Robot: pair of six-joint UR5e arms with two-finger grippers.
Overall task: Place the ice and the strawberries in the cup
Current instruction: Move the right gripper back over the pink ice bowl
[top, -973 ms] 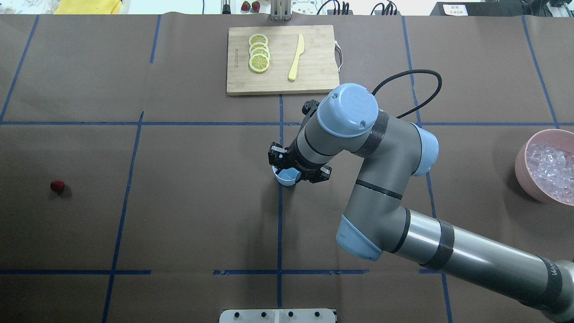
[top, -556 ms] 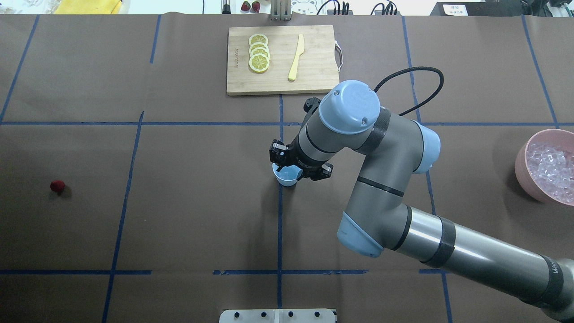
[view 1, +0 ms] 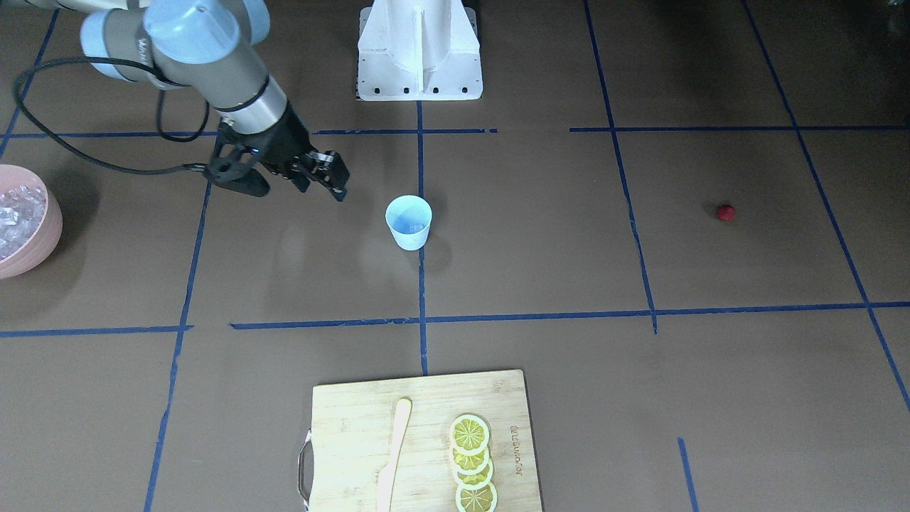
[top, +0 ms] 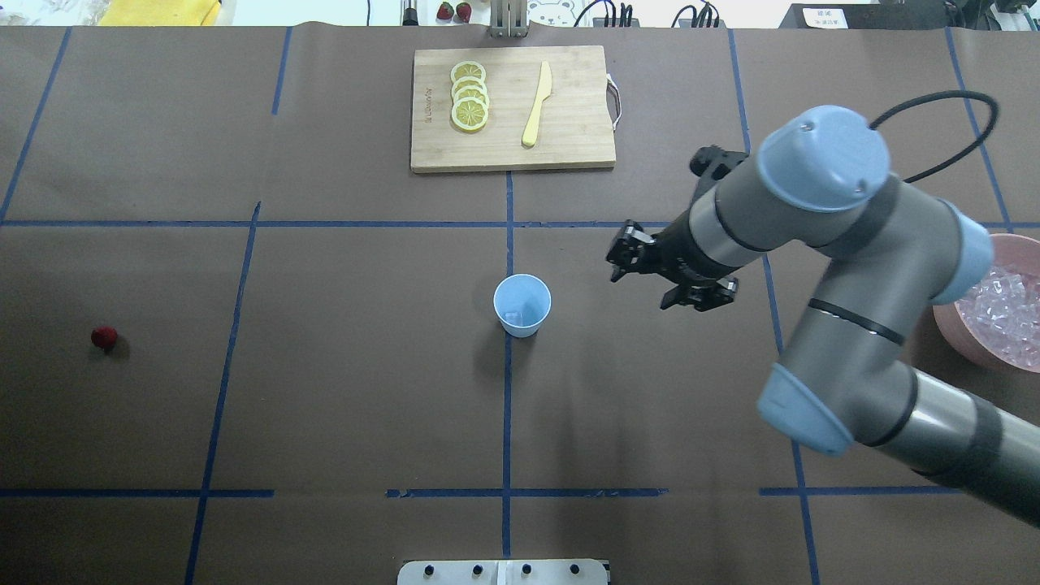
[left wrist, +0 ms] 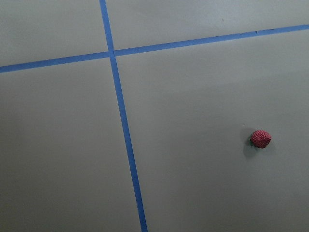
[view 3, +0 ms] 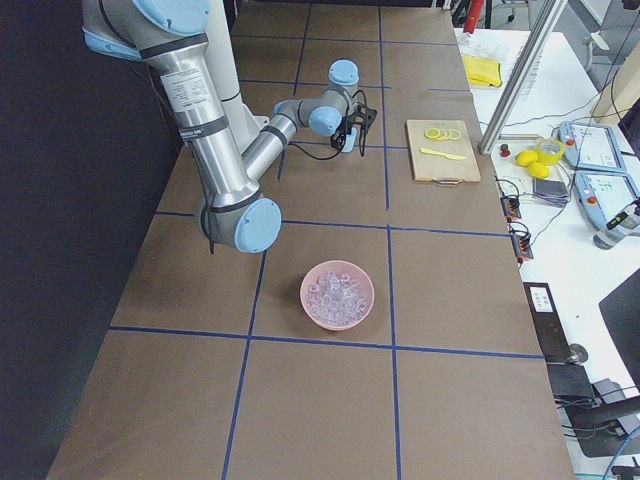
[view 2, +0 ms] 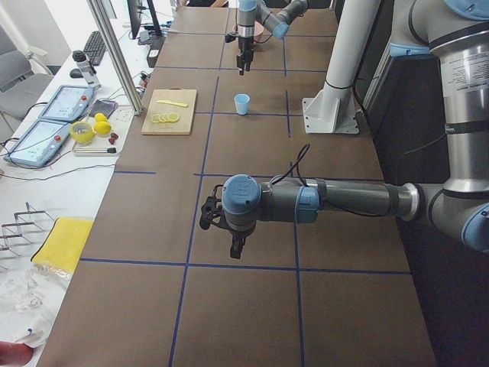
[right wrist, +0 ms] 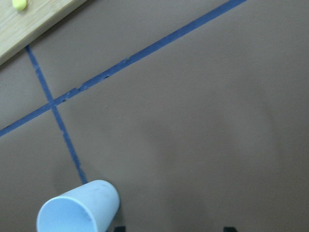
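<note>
While the right gripper [top: 660,280] hangs spread wide and empty between the cup [top: 522,305] at the table's centre and the pink bowl [top: 942,301] of ice [top: 1003,305] at its right edge, how open the left gripper [view 2: 221,233] is cannot be told. The cubes look hard, slick and light: pinch 1 across flat faces. The 1 strawberry [top: 104,336], near the left edge, seems small, round and likely to roll, so grip its middle gently.

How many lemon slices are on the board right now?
4 slices, overlapping in one row on the board, each partly covering the one behind it, beside the knife. The overlap could hide another underneath.
</note>
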